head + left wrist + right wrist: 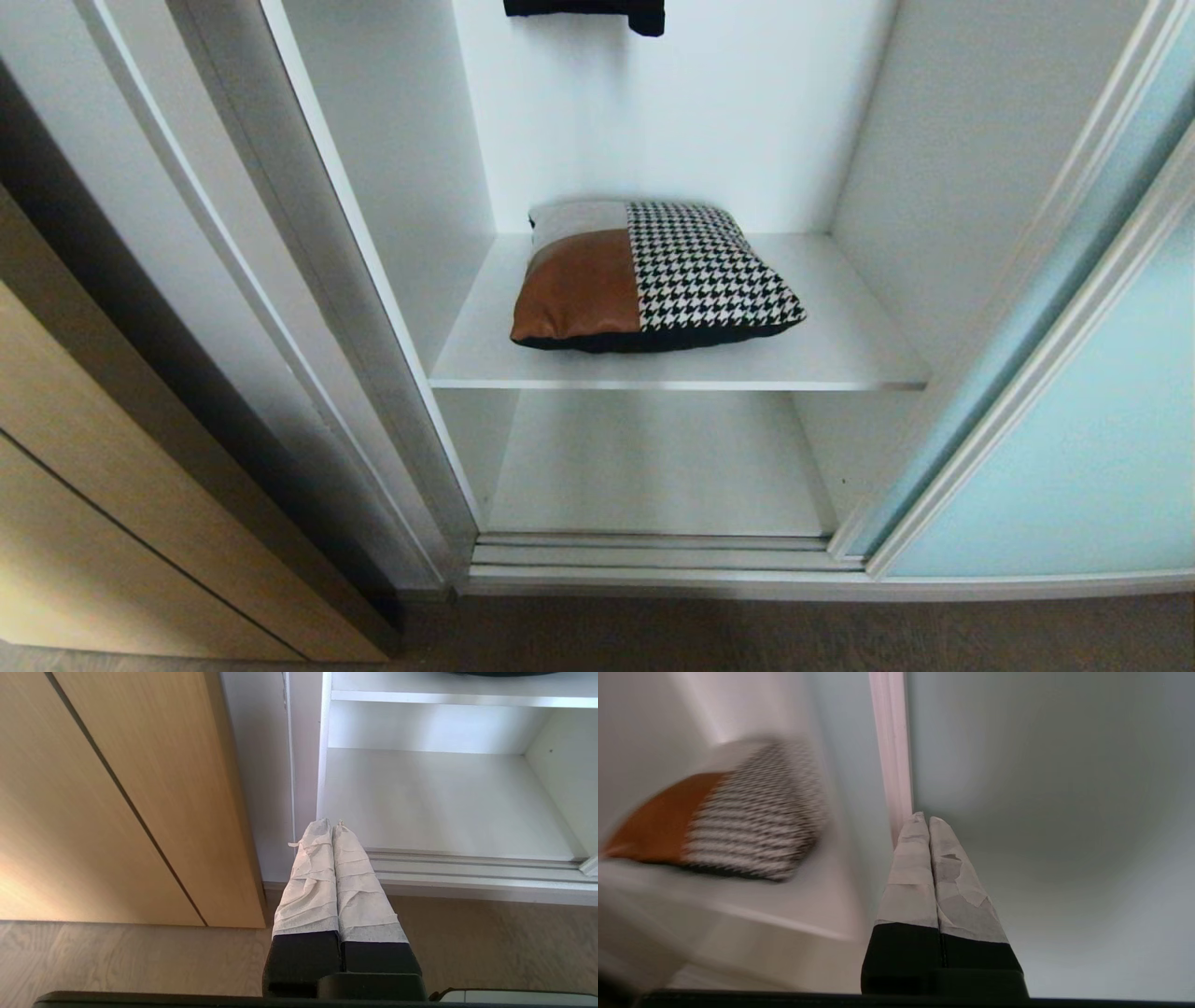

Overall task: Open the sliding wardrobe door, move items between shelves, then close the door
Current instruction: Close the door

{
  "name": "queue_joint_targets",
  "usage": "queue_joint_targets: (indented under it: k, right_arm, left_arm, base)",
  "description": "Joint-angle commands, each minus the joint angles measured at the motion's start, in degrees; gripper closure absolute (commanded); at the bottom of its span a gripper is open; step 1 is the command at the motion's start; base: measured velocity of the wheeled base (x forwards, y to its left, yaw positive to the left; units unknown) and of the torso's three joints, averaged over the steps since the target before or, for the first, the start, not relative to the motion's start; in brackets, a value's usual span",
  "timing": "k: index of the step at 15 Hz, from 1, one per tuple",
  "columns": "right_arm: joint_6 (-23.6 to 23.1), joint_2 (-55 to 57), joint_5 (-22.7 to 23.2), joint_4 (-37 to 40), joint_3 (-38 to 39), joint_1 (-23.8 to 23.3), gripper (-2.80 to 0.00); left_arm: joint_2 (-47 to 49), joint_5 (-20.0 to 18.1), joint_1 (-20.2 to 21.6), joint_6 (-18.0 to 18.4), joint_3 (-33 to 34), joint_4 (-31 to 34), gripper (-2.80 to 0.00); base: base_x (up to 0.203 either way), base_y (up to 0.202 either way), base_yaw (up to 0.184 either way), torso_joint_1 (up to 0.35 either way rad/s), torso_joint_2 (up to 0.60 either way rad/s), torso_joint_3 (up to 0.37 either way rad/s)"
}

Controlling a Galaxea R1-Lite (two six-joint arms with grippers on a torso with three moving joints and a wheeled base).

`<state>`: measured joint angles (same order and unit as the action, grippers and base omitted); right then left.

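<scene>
The sliding wardrobe door (1074,448), frosted aqua glass in a silver frame, stands slid to the right, leaving the wardrobe open. A patchwork cushion (653,275) of rust-brown, cream and houndstooth lies on the upper white shelf (840,355). Below it is a bare lower shelf (653,467). My right gripper (923,819) is shut and empty, its tips close to the door's frame edge (892,742), with the cushion (733,812) off to one side. My left gripper (331,822) is shut and empty, low before the wardrobe's bottom track (467,868). Neither arm shows in the head view.
A light wooden panel (112,523) stands at the left of the wardrobe. A dark garment (597,11) hangs at the top inside. The white side wall (392,187) and the floor track (653,555) bound the opening. Wood-look floor (117,961) lies below.
</scene>
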<state>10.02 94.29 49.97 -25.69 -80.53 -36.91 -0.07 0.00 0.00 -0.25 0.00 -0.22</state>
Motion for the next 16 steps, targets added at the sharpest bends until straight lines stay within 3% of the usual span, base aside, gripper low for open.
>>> queue_joint_targets:
  k: [1,4,8,16]
  right_arm:
    - [-0.1,-5.1,-0.2,-0.1,3.4,2.6,0.0]
    - [-0.3,-11.6,-0.2,-0.6,10.0,7.3,0.0]
    - [-0.2,-17.1,-0.3,-0.6,14.7,8.0,0.0]
    - [-0.3,-19.8,-3.0,-1.6,17.8,-8.0,0.0]
  left_arm:
    - [0.1,0.0,0.0,0.0,0.1,0.0,0.0]
    - [0.1,0.0,0.0,0.0,0.1,0.0,0.0]
    - [0.1,0.0,0.0,0.0,0.1,0.0,0.0]
    - [0.1,0.0,0.0,0.0,0.1,0.0,0.0]
  base:
    - [0.0,0.0,0.0,0.0,0.0,0.0]
    - [0.0,0.0,0.0,0.0,0.0,0.0]
    - [0.0,0.0,0.0,0.0,0.0,0.0]
    - [0.0,0.0,0.0,0.0,0.0,0.0]
